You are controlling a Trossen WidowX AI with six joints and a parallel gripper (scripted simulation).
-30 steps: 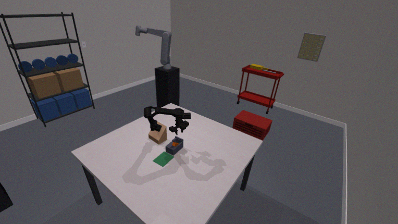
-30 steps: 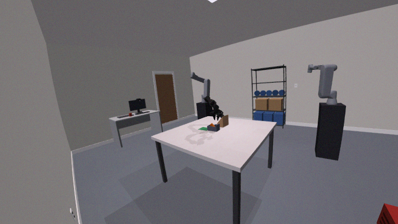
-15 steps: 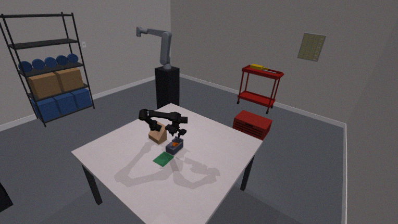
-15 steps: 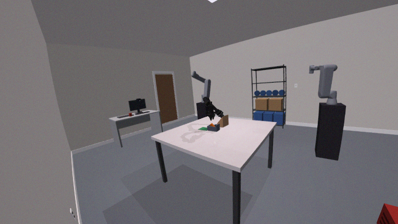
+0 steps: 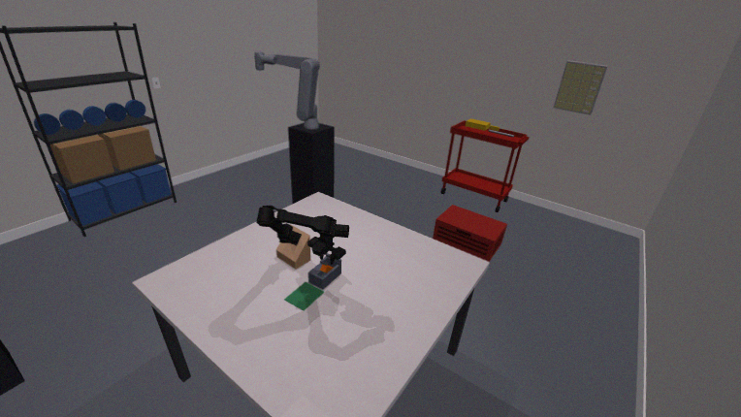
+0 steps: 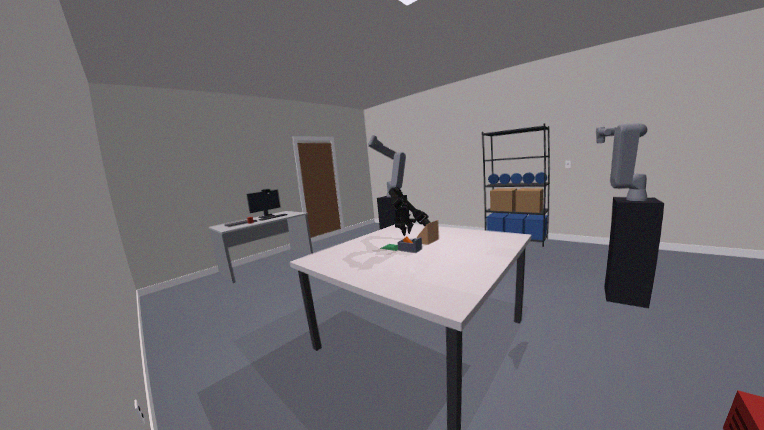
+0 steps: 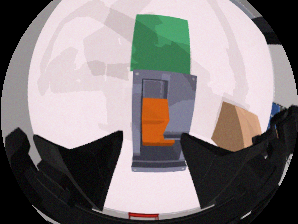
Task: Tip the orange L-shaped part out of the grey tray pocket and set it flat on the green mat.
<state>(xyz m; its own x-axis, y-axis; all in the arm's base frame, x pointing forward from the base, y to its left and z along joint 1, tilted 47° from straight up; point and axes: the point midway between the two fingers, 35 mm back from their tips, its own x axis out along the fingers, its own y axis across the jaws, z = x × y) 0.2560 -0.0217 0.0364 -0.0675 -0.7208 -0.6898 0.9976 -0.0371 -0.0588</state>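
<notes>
So the claw (image 5: 332, 257) (image 6: 406, 233) (image 7: 152, 136) is open, nothing in it, hanging above the grey tray (image 5: 318, 279) (image 6: 410, 247) (image 7: 181, 107). The orange L-shaped part (image 5: 325, 269) (image 6: 407, 240) (image 7: 155, 120) is tipped up in its pocket. Green mat (image 5: 304, 296) (image 6: 390, 247) (image 7: 161, 44) lies right beside the tray on the table (image 5: 372, 310) (image 6: 427, 277) (image 7: 75, 110). Way behind, there's a red cart (image 5: 476, 184).

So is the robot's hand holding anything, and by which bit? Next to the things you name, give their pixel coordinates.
No, nothing. The black two-fingered hand (image 5: 330, 254) (image 6: 406, 232) (image 7: 152, 136) is open above the orange L-shaped part (image 5: 325, 269) (image 6: 407, 240) (image 7: 155, 116).
</notes>
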